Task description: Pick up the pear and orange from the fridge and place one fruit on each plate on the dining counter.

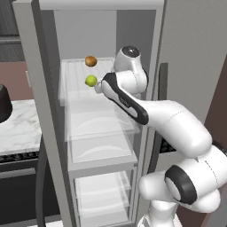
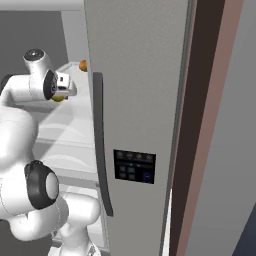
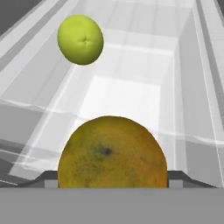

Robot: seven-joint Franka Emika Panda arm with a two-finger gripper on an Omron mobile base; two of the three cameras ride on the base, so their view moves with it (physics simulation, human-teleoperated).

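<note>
Glass fridge [image 1: 44,111] shelf [image 1: 77,77] bears a pear [image 1: 91,80].

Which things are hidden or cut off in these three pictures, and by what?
- Gripper's fingertips, hand view: behind the large yellow-orange round orange.
- Orange's lower part, hand view: cut off at the bottom.
- Small brownish-orange ball, right base view: half behind the tall grey fridge door.
- Plates, dining counter: outside all views.

Bystanders around the shelves
Brown-orange ball [image 1: 91,61] just above the gripper [image 1: 98,85]; marble counter [image 1: 20,126] well to its left.
</note>
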